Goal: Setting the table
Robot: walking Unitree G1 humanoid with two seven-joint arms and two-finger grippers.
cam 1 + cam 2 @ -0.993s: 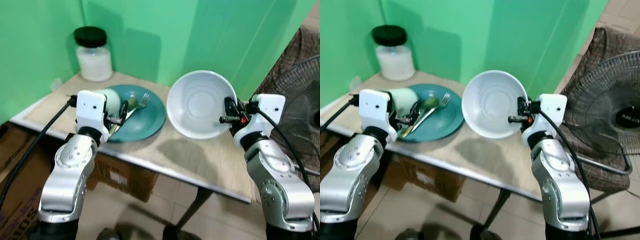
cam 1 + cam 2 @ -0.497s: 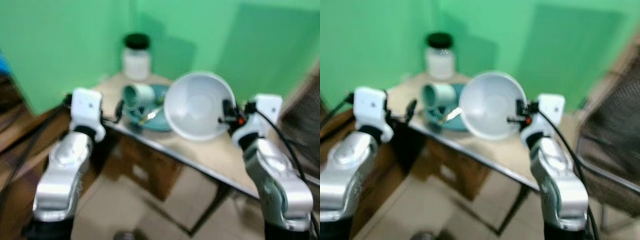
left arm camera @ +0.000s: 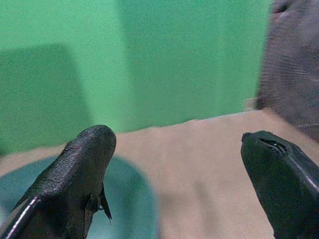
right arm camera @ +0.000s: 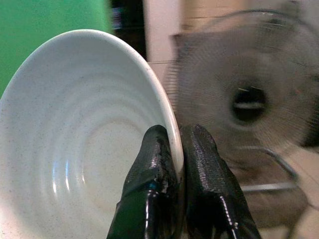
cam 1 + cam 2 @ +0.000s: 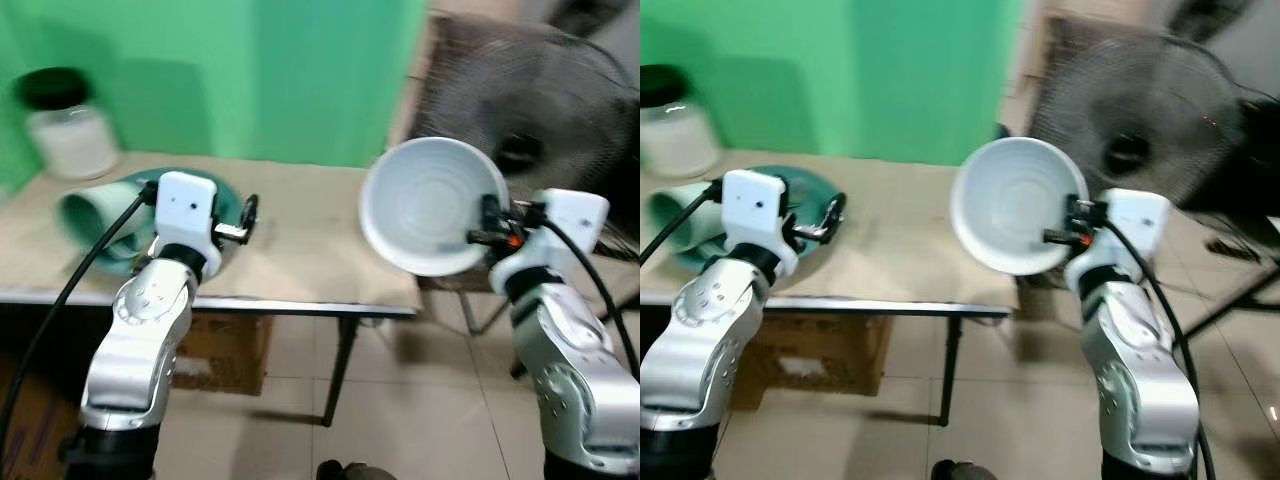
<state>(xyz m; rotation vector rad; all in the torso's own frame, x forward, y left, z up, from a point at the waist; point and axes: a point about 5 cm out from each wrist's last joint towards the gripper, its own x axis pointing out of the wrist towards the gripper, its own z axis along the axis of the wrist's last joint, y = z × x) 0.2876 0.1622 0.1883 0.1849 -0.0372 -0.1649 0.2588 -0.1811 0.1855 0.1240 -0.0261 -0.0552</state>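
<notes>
No readable text, labels, brands or numbers anywhere

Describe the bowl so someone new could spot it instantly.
Start at the tan table by the green wall, then look past its right end, in front of the fan. The bowl is held in the air there, tilted on edge, its rim pinched by the right claw. It is white and ridged inside, unlike the teal plate on the table.

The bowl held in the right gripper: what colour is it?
The bowl is white with faint grey speckles, clearest in the right wrist view.
</notes>
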